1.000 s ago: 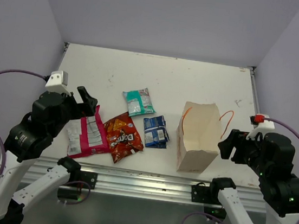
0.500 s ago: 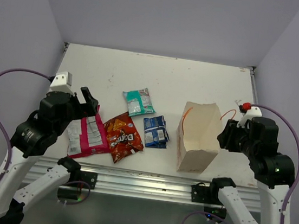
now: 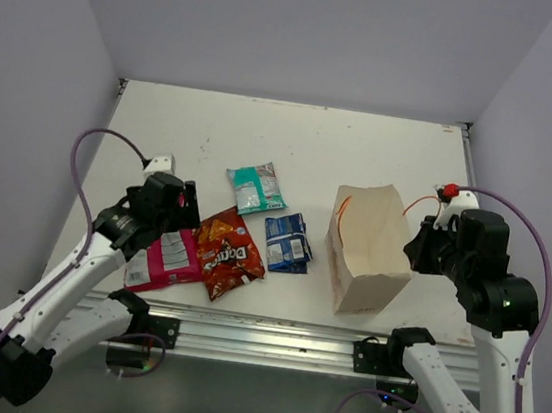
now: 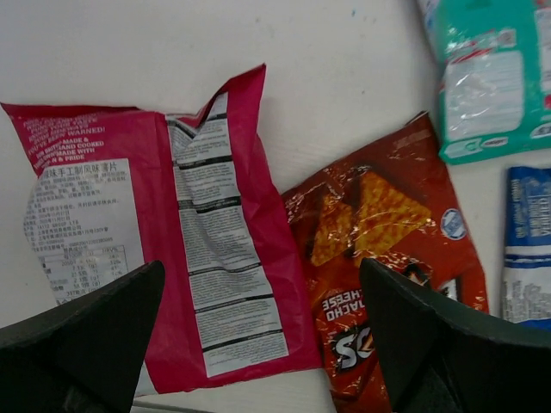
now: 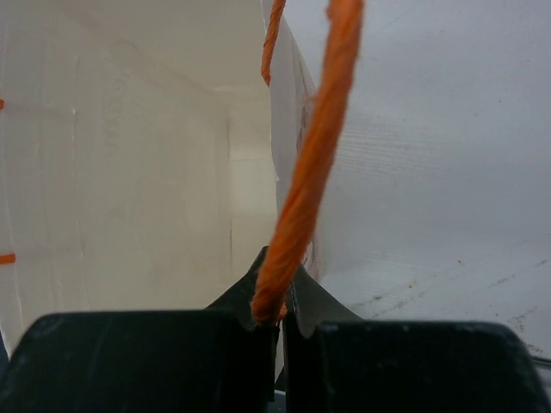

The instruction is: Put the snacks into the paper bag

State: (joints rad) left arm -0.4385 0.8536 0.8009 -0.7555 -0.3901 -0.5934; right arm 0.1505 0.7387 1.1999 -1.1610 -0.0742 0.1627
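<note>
Seen from above, the paper bag [image 3: 375, 264] sits at about 4 o'clock from the middle of the table [image 3: 294, 138]. Its open mouth is turned upward. Whether it stands straight or leans is hard to tell. The right claw [image 5: 277, 311] is at the bag's 3 o'clock side, pinched tight on an orange string handle [image 5: 312, 163]. In the right wrist view the two fingers are pressed together and the cord rises from between them. The bag's pale inner wall [image 5: 129, 172] is just to the 9 o'clock side of the cord. A second orange loop [image 3: 342, 211] shows at the bag's 9 o'clock rim.

The four packets lie flat on the table, apart from the bag and none inside it. The pink packet [image 4: 215, 258] is at about 8 o'clock from the table's middle, with its printed back facing up. The Doritos packet [image 4: 387, 232] lies at the pink one's 3 o'clock, and their edges meet. The teal packet [image 4: 486, 77] is at 1 o'clock from the Doritos packet, with a strip of bare table between them. The blue packet [image 4: 529, 249] is at the Doritos packet's 3 o'clock, just beside it, and at 6 o'clock from the teal one.

The left claw [image 4: 260, 268] is spread wide and holds nothing. One finger [image 4: 86, 335] is over the pink packet's far end and the other is over the Doritos packet's far end. Whether either finger touches a packet cannot be told.
</note>
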